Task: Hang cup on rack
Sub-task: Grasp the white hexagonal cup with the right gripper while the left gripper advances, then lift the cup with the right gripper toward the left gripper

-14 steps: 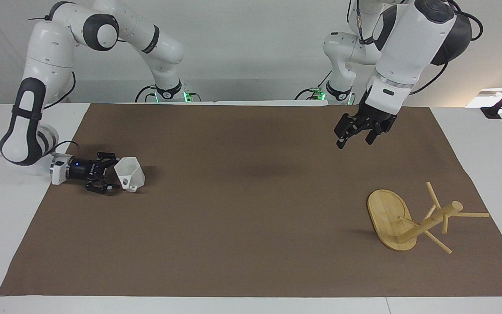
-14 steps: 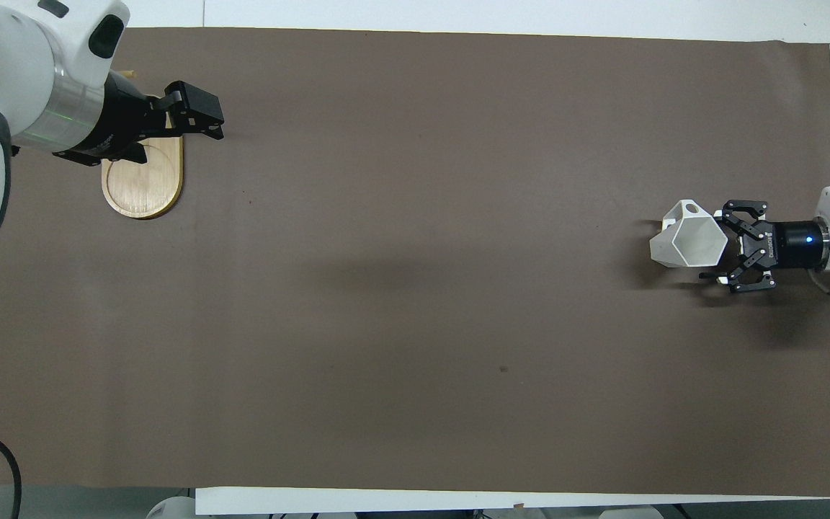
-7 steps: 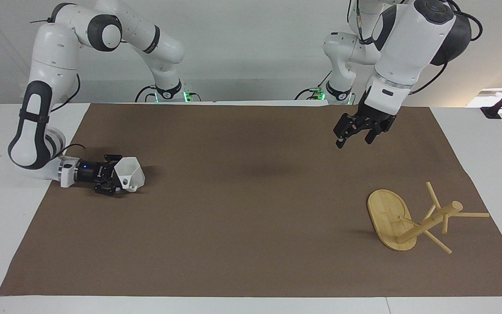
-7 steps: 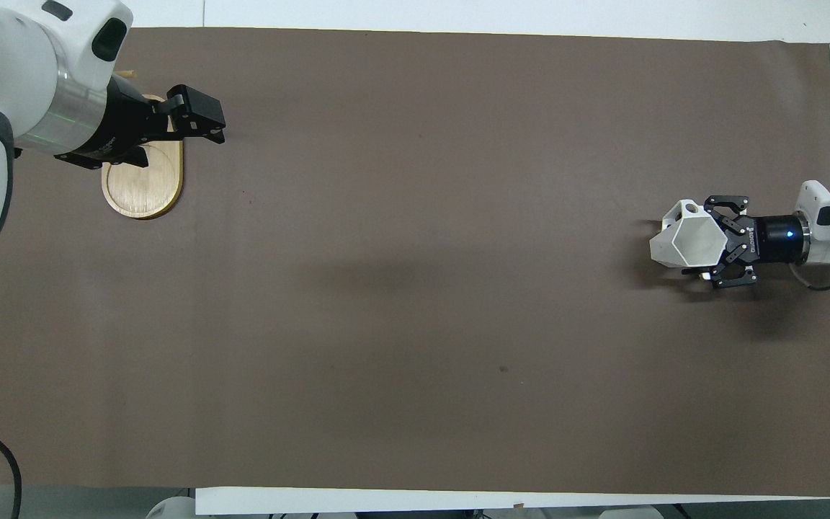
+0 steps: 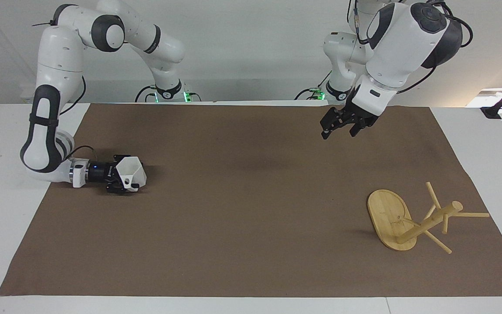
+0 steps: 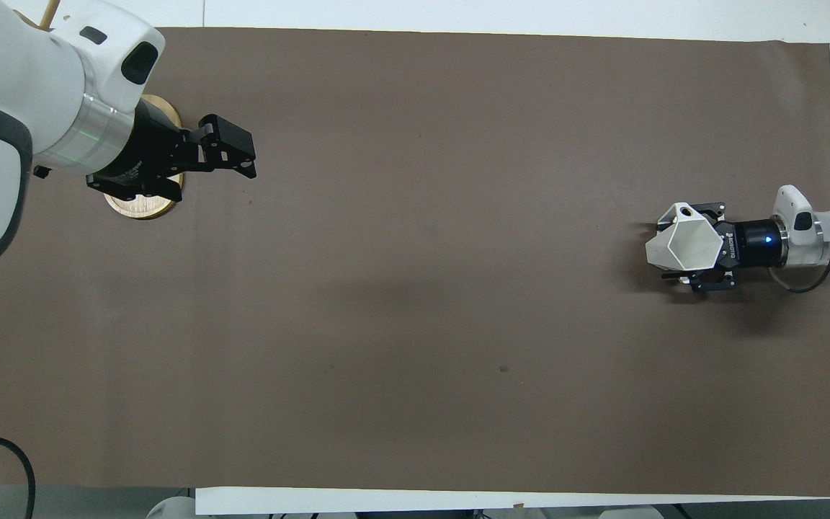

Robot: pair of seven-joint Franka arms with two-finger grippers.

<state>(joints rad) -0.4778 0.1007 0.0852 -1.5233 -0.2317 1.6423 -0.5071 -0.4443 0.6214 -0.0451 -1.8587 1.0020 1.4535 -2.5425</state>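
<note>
From the facing view I see my right hand lying low at the right arm's end of the desk, starting to close around the white cup, which stands upright on the brown mat. The overhead view shows the cup's open mouth and pierced handle, but my left arm covers most of the rack there. Only the facing view shows the rack whole, tipped over at the left arm's end, with my left hand raised over bare mat, its fingers spread.
</note>
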